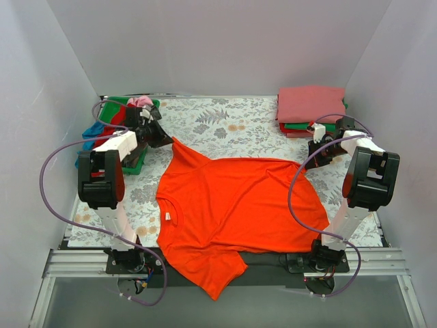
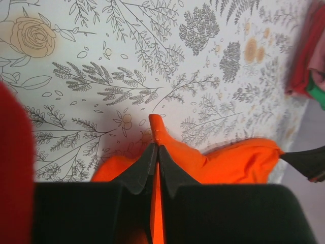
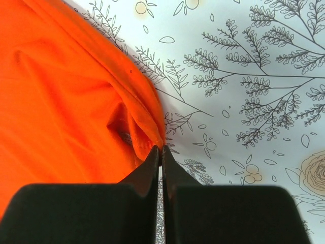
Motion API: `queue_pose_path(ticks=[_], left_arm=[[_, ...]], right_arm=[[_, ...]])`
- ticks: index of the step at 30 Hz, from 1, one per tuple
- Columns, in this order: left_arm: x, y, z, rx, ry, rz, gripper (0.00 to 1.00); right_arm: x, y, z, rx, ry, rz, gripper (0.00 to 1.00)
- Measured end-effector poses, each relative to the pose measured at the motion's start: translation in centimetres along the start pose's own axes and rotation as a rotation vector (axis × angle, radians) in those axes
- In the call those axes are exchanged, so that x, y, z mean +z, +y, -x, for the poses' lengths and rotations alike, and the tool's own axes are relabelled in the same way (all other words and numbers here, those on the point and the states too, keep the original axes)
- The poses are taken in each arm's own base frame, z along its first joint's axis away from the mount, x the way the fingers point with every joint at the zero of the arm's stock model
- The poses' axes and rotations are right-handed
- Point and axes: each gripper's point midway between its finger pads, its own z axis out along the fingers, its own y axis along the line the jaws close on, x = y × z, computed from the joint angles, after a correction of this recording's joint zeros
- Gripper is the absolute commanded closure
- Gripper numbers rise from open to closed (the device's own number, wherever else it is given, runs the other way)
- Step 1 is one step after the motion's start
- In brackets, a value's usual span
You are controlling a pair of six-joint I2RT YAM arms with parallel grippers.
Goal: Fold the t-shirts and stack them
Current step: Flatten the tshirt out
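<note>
Right now the orange-red t-shirt (image 1: pixel 232 205) lies spread across the middle of the table (image 1: pixel 382 260). Its collar faces the left edge, and one part hangs over the near edge between the arm bases. My left fingers (image 2: pixel 147 162) are closed tight on a corner of it toward the far-left corner of the table, with a small peak of cloth sticking up past the tips. My right fingers (image 3: pixel 152 162) are pressed together at the shirt's far-right hem. The wrist view is tight there, but they seem to nip the cloth at the very tips. A folded stack (image 1: pixel 311 102) with a coral pink shirt on top sits in the far-right corner on the floral cloth (image 1: pixel 232 119). A green bin (image 1: pixel 133 165) of loose shirts sits by the left edge.
</note>
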Motion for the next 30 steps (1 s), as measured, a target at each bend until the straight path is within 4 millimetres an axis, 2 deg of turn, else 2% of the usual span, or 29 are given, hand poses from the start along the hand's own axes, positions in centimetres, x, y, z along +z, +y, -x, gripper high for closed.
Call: queue_pose_path(ticks=[4,12,30], left_arm=[[-0.5,-0.4,0.6,-0.068,-0.002,-0.065,1.0],[-1.1,-2.5,0.8,-0.05,-0.002,-0.143,1.0],[-1.5,-3.1,0.2,-0.02,0.024,-0.185,1.0]], right_arm=[[0.0,0.0,0.0,0.0,-0.002,0.002,0.99],[0.0,0.0,0.1,0.0,-0.002,0.003,0.99],[0.0,0.1,0.1,0.0,-0.003,0.003,0.99]])
